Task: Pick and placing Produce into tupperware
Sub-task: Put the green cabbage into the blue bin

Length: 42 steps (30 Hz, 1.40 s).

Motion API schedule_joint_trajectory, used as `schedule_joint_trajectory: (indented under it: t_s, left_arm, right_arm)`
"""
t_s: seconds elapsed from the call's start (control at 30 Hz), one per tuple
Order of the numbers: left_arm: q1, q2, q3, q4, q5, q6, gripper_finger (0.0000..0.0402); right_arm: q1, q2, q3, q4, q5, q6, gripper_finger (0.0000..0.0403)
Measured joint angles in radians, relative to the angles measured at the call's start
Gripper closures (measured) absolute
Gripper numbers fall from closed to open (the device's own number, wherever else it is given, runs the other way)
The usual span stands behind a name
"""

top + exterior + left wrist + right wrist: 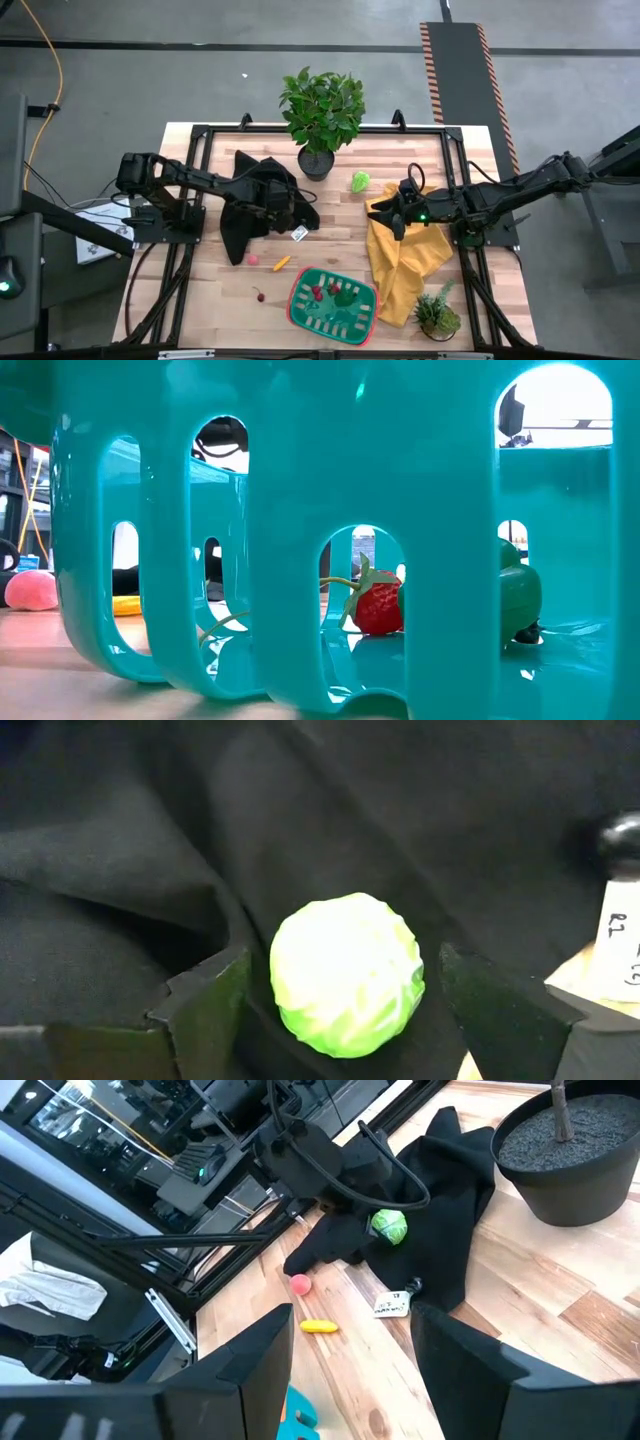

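High view: left gripper point(283, 205) over the black cloth point(240, 225), at 10 o'clock from the container point(303, 318). Right gripper point(397, 212) over the yellow cloth point(405, 270).

Left wrist view: fingers spread, lime-green ball point(347, 974) between them, untouched.

Right wrist view: fingers parted, empty; ball point(389, 1226) on the cloth, well apart.

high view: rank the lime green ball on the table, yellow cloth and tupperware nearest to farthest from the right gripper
From the right gripper:
1. Yellow cloth, right beneath and beside it.
2. Lime green ball, just toward the potted plant.
3. Tupperware, at the near edge.
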Motion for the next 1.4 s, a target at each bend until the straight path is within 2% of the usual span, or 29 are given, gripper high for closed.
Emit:
schedule_joint_trajectory:
  t_s: [0.5, 0.93, 1.4]
  left_arm:
    - [0.000, 0.063, 0.000, 0.024, 0.052, 0.026, 0.0092]
    - [0.000, 0.062, 0.000, 0.046, 0.045, 0.021, 0.0094]
    - [0.000, 0.061, 0.000, 0.045, 0.040, 0.023, 0.0183]
  right_arm:
    - [0.000, 0.000, 0.000, 0.000, 0.001, 0.000, 0.0210]
    - [0.000, 0.000, 0.000, -0.001, 0.001, 0.000, 0.0210]
    - [0.000, 0.000, 0.000, -0.001, 0.015, -0.014, 0.0210]
